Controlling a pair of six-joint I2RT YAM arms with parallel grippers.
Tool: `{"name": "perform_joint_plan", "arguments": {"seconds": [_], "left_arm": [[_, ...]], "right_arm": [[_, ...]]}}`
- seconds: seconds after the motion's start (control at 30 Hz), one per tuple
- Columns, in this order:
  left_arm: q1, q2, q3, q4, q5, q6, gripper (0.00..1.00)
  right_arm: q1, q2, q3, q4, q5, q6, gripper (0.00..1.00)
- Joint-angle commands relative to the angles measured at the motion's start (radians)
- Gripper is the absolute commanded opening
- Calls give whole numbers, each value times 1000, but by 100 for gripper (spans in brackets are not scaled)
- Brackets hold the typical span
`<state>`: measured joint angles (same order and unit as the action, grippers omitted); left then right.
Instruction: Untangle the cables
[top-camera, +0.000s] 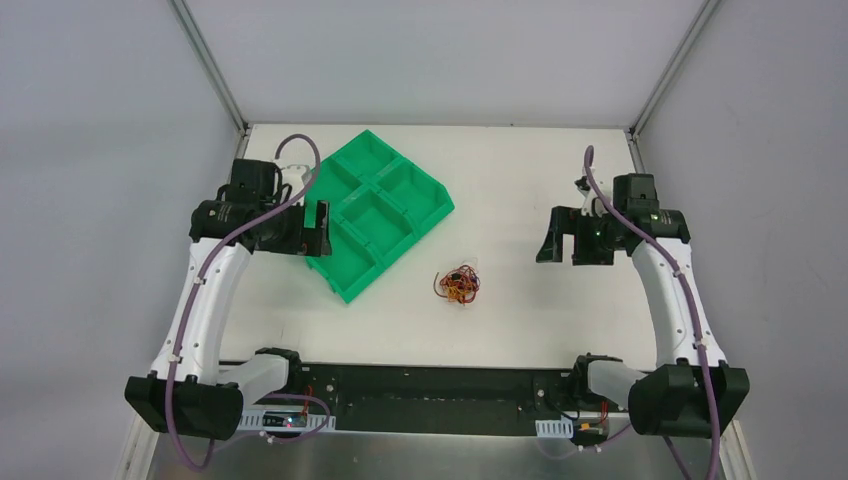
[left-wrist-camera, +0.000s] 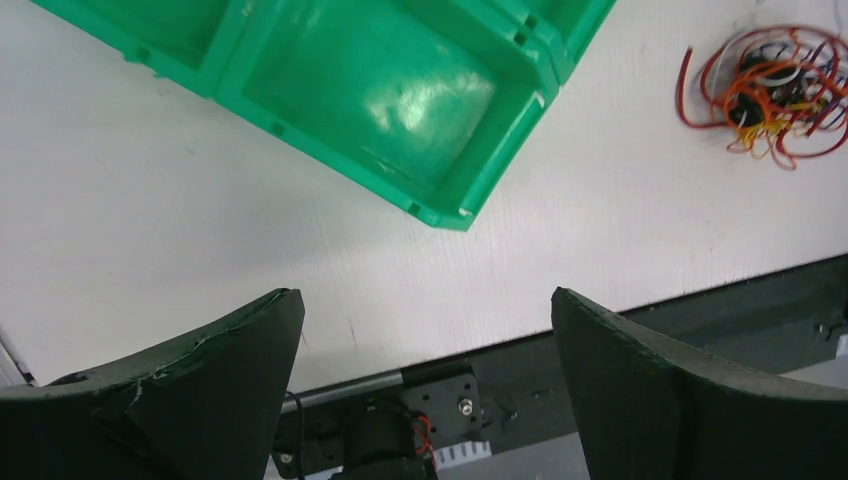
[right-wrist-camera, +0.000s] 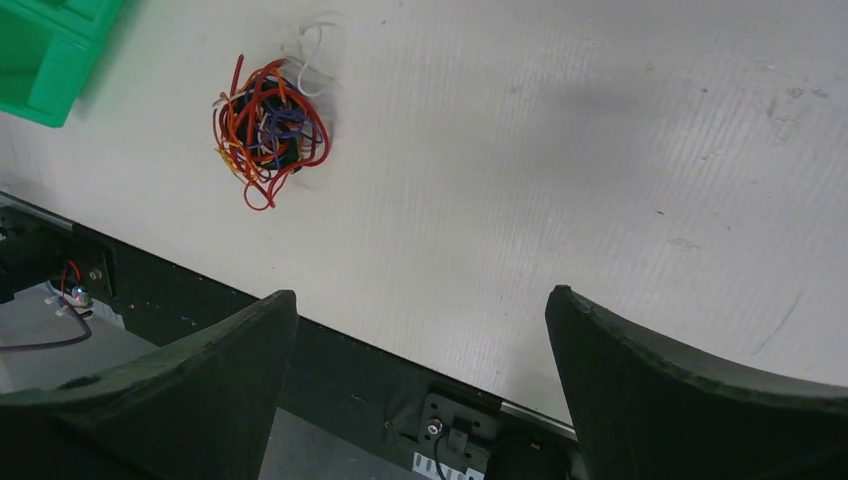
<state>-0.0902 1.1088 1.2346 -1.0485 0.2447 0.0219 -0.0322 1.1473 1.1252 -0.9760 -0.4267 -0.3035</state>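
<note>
The cables (top-camera: 459, 285) lie as one small tangle of red, orange, yellow, black and white wires on the white table, a little in front of centre. The tangle also shows in the left wrist view (left-wrist-camera: 768, 92) and in the right wrist view (right-wrist-camera: 270, 132). My left gripper (top-camera: 322, 232) is open and empty, held above the left edge of the green tray, well left of the tangle. In its own view the left gripper (left-wrist-camera: 425, 320) has its jaws wide apart. My right gripper (top-camera: 561, 245) is open and empty, raised to the right of the tangle; its own view (right-wrist-camera: 420, 318) shows the same.
A green tray (top-camera: 437, 208) with several compartments lies angled at the back left of the table, its near corner close to the tangle. The black base rail (top-camera: 430, 398) runs along the table's near edge. Grey walls enclose the sides and back.
</note>
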Motion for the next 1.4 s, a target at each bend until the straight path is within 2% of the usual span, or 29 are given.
{"name": "perform_joint_plan", "arguments": {"seconds": [0.0, 0.23, 0.5, 0.73, 1.0, 1.1, 1.2, 1.27, 1.3, 1.37], "left_arm": [[4, -43, 77, 118, -44, -61, 100], [3, 19, 125, 154, 168, 10, 100], [1, -19, -10, 361, 323, -53, 100], [-24, -11, -110, 423, 336, -76, 100], [-88, -8, -217, 533, 364, -119, 100], [-117, 17, -216, 544, 362, -129, 100], [-149, 50, -210, 548, 365, -132, 99], [-179, 73, -209, 554, 379, -131, 95], [-196, 81, -211, 560, 390, -132, 94], [-237, 90, -221, 596, 414, -132, 93]], "right_arm": [[69, 36, 24, -8, -39, 5, 99], [222, 209, 70, -9, -49, 19, 99], [407, 396, 86, 70, 24, 30, 99], [479, 540, 131, 120, 11, 63, 99], [542, 686, 217, 158, -88, 116, 90], [555, 739, 217, 154, -134, 108, 80], [553, 751, 197, 159, -178, 88, 40], [550, 725, 191, 162, -196, 78, 5], [542, 695, 187, 165, -213, 77, 0], [522, 624, 181, 170, -263, 79, 0]]}}
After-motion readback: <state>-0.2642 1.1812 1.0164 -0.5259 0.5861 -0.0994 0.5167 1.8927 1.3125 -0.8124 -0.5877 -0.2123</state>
